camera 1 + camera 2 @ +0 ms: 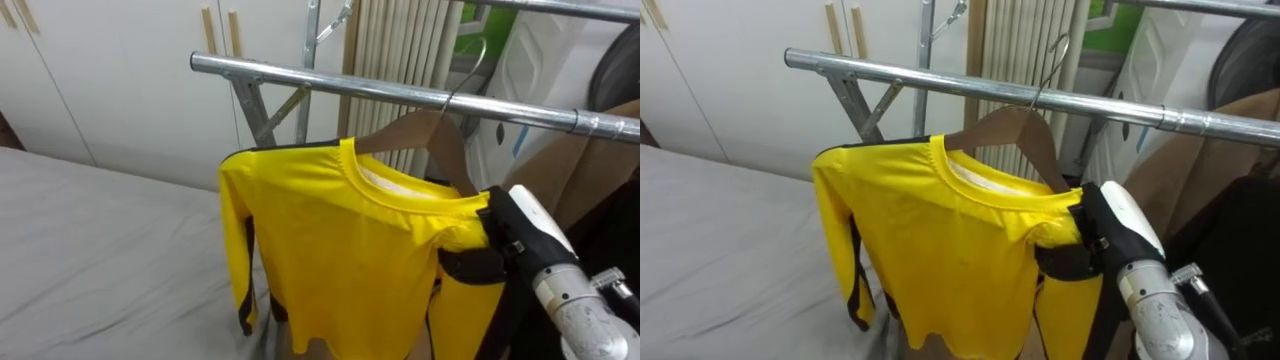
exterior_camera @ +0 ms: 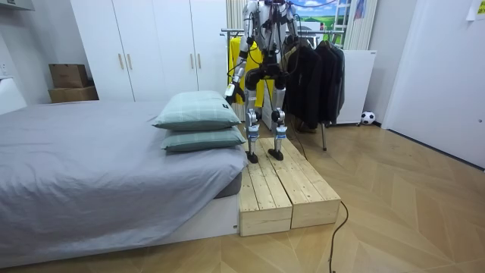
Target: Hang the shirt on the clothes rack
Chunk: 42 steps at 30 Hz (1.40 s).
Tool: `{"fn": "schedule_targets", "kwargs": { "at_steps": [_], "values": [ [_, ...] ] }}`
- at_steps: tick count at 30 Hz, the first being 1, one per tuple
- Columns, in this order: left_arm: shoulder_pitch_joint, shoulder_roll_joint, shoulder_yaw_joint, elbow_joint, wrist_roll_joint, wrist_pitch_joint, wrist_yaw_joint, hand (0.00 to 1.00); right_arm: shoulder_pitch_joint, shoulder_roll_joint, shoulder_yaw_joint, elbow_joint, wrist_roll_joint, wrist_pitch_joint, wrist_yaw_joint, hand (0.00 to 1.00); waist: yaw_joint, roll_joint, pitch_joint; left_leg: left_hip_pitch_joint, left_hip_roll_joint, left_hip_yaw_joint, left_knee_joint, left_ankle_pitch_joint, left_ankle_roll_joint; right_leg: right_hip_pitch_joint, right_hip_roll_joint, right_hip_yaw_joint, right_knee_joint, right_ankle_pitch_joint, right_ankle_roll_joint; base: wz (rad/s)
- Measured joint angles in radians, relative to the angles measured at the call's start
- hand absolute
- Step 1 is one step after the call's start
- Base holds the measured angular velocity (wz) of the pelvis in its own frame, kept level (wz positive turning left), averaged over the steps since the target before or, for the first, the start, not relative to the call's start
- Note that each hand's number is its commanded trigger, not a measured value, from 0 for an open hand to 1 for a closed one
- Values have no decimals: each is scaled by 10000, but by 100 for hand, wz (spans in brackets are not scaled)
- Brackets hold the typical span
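Note:
A yellow long-sleeved shirt (image 1: pixel 340 250) with dark side stripes hangs on a wooden hanger (image 1: pixel 425 128). The hanger's wire hook stands up above the metal rail (image 1: pixel 380 88) of a clothes rack. My right hand (image 1: pixel 510 235) comes in from the lower right and is at the shirt's right shoulder. Its dark thumb and fingers are curled round the yellow cloth at the hanger's end. In the room view I stand on a wooden platform (image 2: pixel 280 182) facing the rack. My left hand (image 2: pixel 229 92) hangs low at the room view's left, beside the bed.
A grey bed (image 1: pixel 90 250) lies to my left with two pillows (image 2: pixel 197 114). White wardrobe doors (image 1: pixel 120 70) stand behind it. Dark coats (image 2: pixel 318 72) and a brown garment (image 1: pixel 590 150) hang further right on the rack. A small ball (image 2: pixel 367 117) lies on the floor.

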<state>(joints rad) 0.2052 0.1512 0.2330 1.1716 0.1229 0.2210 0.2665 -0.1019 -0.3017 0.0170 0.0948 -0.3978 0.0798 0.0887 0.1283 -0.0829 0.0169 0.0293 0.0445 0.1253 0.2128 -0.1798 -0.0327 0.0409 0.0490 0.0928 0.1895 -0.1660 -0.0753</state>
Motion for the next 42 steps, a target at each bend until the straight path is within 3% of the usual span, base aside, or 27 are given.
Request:
{"fn": "schedule_targets", "kwargs": {
  "at_steps": [7,15,23,27,33,37,42],
  "values": [
    [-2,37,15,-215,107,3,-11,0,-618,-12,8,752,-213,-53,-7,100,140,-131,66,-17,-2,31,-1,9,0,-7,-6,-26,-6,-2,1,0],
    [64,148,-6,-273,111,4,-223,0,-1133,-228,35,1157,-461,-57,17,100,176,-177,41,-55,-6,-27,-11,9,-1,-13,-21,-141,-14,-2,0,2],
    [402,228,-14,-736,207,4,-427,0,-1559,-284,297,2519,-423,86,9,100,232,-306,-49,-55,-28,-103,12,11,2,10,-46,-207,-11,-3,2,0],
    [374,256,-264,-751,207,3,-432,0,-1559,-287,569,3417,-333,120,18,100,219,-252,-14,-53,-50,-205,92,4,10,119,-78,-344,-39,-7,9,9],
    [369,274,-418,-772,267,3,-568,0,-1574,-262,568,3802,55,-232,-59,100,202,-39,42,-53,-52,-250,104,7,10,145,-85,-430,-43,-7,9,3],
    [368,274,-414,-894,250,3,-569,0,-1581,-155,568,4398,503,-633,-325,100,196,39,10,-71,-57,-343,119,7,10,153,-99,-522,-42,-8,10,5],
    [322,273,-444,-912,249,3,-569,0,-1675,-40,564,4963,785,-871,-716,100,162,63,6,-179,-62,-450,232,5,8,158,-109,-694,-40,-20,-2,9]
  ]
}}
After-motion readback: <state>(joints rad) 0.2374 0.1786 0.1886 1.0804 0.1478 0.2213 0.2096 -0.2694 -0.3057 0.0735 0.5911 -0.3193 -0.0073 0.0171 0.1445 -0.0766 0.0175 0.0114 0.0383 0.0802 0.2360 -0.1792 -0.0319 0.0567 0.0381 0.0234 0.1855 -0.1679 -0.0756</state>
